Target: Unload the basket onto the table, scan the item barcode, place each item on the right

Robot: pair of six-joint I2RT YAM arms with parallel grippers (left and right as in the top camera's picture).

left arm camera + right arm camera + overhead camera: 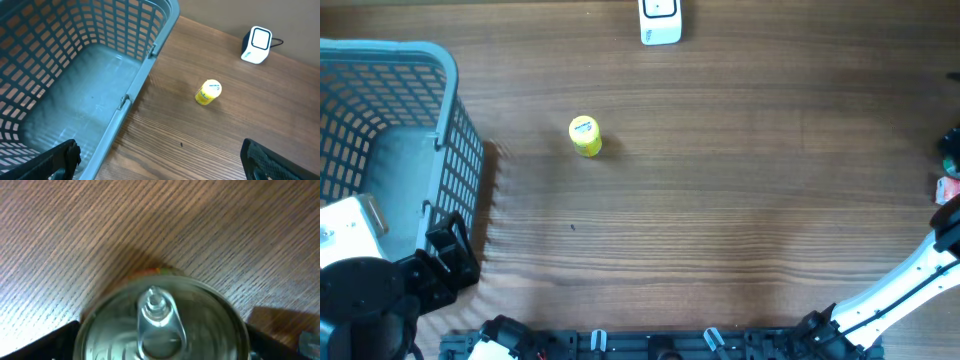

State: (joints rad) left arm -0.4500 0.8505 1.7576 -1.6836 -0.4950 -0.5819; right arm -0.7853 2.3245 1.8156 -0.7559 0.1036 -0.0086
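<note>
Can (205, 310) with a pull-tab lid sits at the right edge of the table (740, 200), between the right gripper's (162, 342) jaws; I cannot tell whether they grip it. The left gripper (157, 157) hangs wide open and empty by the basket (150, 50). A yellow bottle (585, 135) sits mid-table, and the scanner (660, 20) is at the far edge.

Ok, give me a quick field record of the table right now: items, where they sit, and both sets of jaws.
basket: blue plastic mesh basket, far left; nothing seen inside from the left wrist view
yellow item: small yellow cylindrical container, mid-table, apart from basket
scanner: white box-shaped barcode scanner, far edge
can: silver metal pull-tab can, upright on the table
left gripper: jaws open, empty, over the basket's edge
right gripper: jaws either side of the can; grip unclear
</note>
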